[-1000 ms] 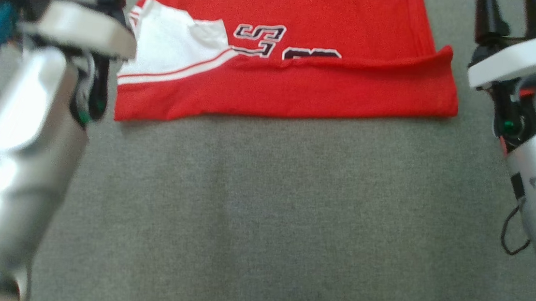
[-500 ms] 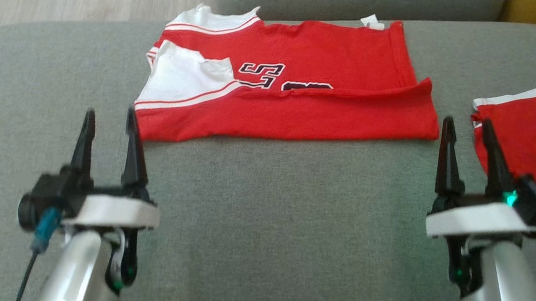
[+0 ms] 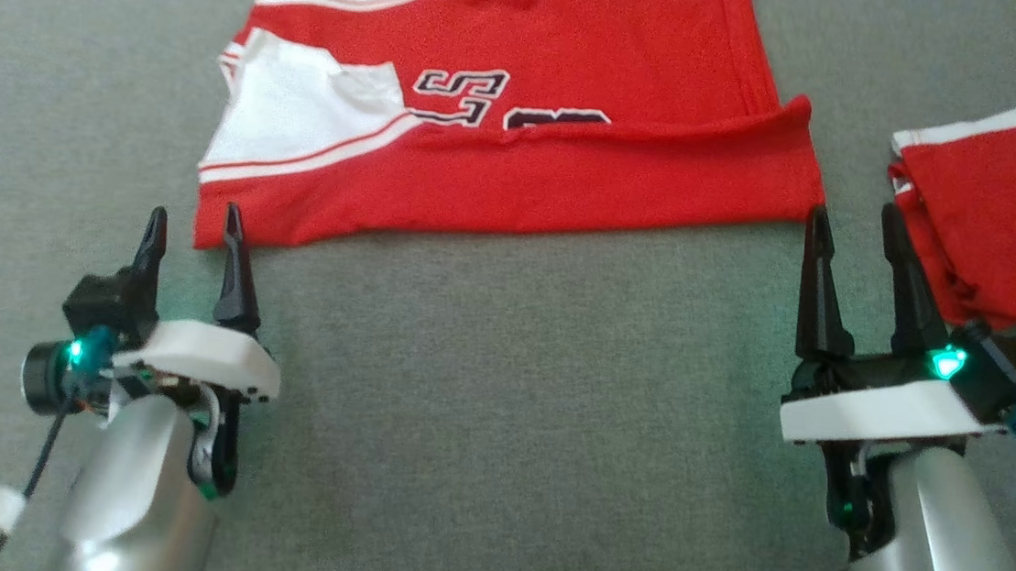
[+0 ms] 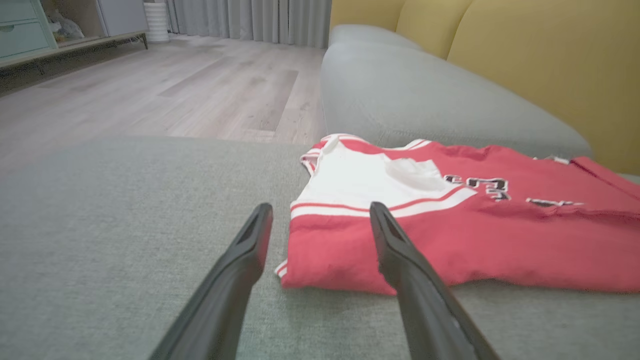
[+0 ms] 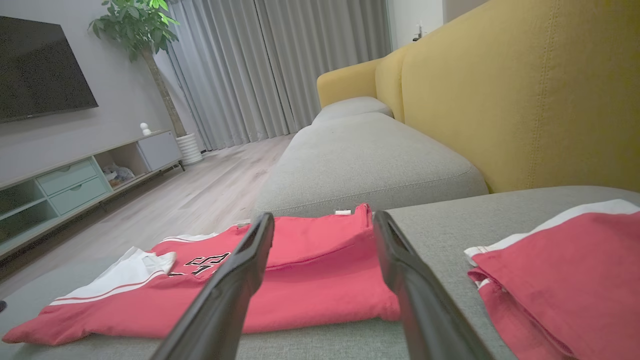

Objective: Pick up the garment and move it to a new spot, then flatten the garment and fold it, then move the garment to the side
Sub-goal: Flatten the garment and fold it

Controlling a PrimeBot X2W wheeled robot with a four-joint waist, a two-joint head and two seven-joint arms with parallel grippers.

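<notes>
Grey fabric sofa seat carries the half-folded red-and-white jersey garment, lying flat ahead of us. We should slide our left gripper and right gripper, both spread and empty, under its near corners and pinch both layers together for an even fold.

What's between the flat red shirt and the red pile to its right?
A bare strip of grey cushion, seen in the right wrist view between shirt and pile.

support: grey sofa seat | far centre: red-and-white garment, folded, lying flat | far right: second red garment, folded, apart
</notes>
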